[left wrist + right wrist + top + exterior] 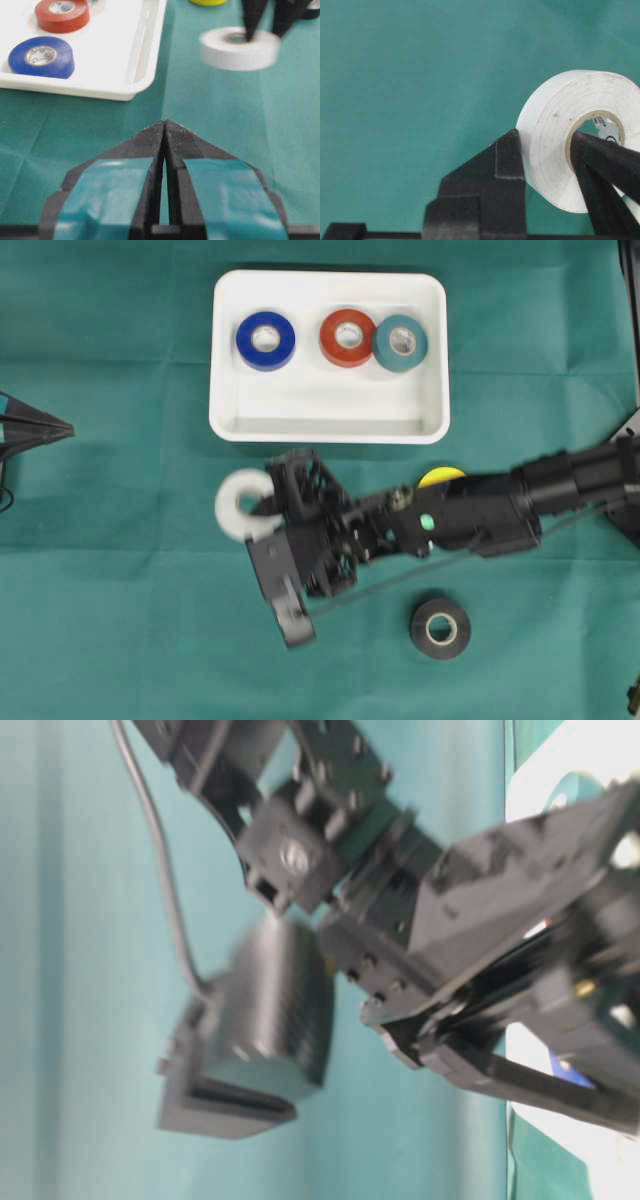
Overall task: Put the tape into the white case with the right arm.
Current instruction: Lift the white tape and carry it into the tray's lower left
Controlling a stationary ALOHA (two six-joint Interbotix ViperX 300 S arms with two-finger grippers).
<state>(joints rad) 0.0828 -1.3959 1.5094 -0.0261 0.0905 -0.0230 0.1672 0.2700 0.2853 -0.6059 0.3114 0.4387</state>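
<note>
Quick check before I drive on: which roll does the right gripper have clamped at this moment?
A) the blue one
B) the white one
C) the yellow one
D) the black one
B: the right gripper pinches the white roll, one finger in its core and one outside, while the blue roll lies in the white case and the black roll sits apart on the cloth.

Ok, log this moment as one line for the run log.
right gripper: shut on white tape, one finger through core | tape outside white case | case holds blue, red, teal rolls | left gripper: shut, idle
</note>
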